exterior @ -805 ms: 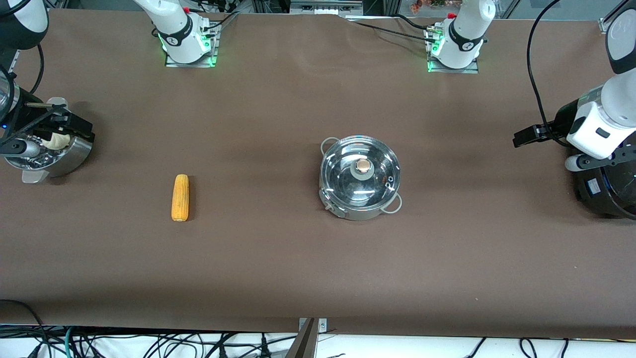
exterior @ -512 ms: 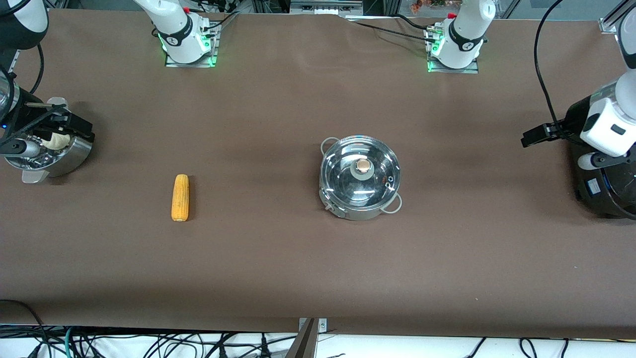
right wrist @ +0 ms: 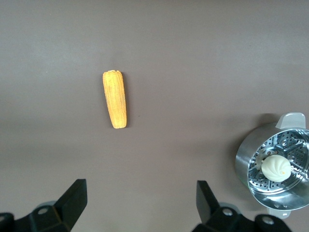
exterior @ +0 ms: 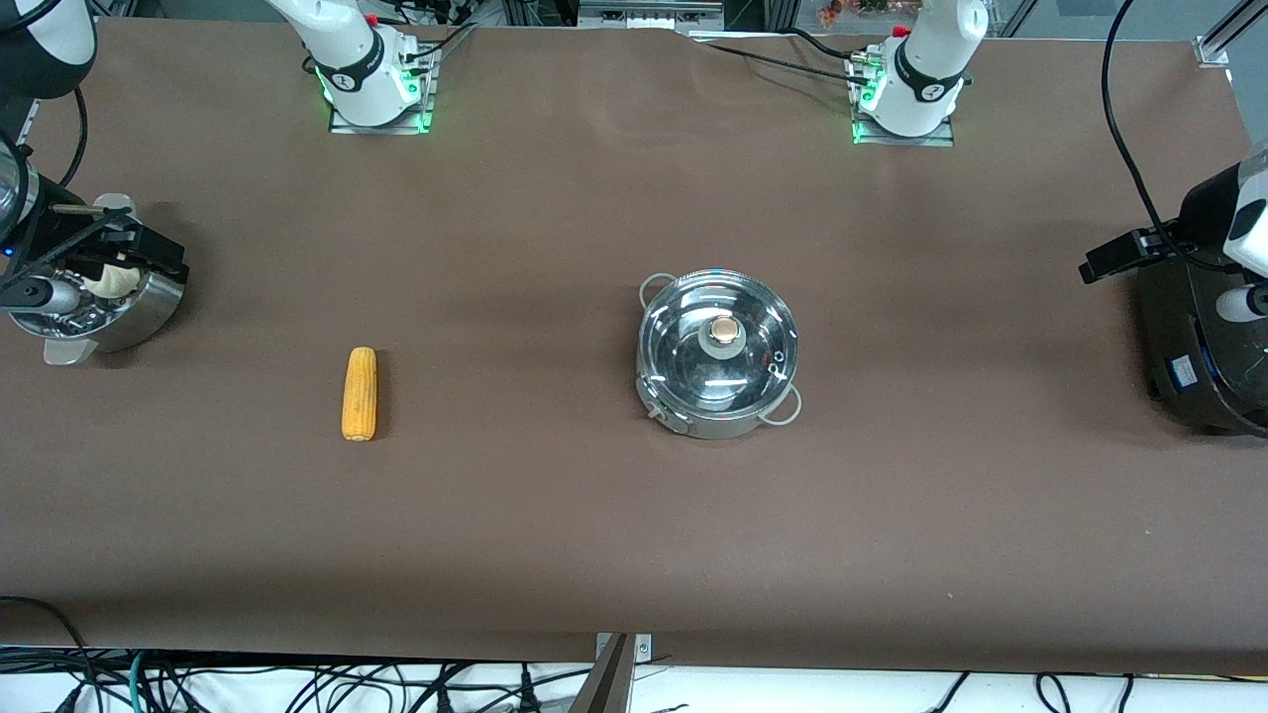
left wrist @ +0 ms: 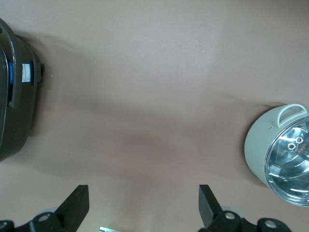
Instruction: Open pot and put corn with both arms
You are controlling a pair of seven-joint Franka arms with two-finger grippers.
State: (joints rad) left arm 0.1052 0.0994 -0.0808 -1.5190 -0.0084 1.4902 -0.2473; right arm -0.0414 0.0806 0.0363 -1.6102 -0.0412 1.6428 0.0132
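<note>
The steel pot (exterior: 718,355) sits mid-table, its glass lid (exterior: 717,343) on. The corn cob (exterior: 360,393) lies flat on the table well apart from the pot, toward the right arm's end.

The lid looks smooth, breakable and fairly heavy; its copper-topped knob (exterior: 725,330) is the only sensible hold. The cob looks stiff, light and ridged, best pinched across its middle.

The left gripper (left wrist: 144,205) hangs spread wide near the black rice cooker (exterior: 1204,347). The right gripper (right wrist: 141,203), also spread, hangs above the steamer pot (exterior: 109,297), which stands farther from the pot than the cob.

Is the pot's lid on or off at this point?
On. The glass lid sits on the pot, knob centred; the corn lies outside.
</note>
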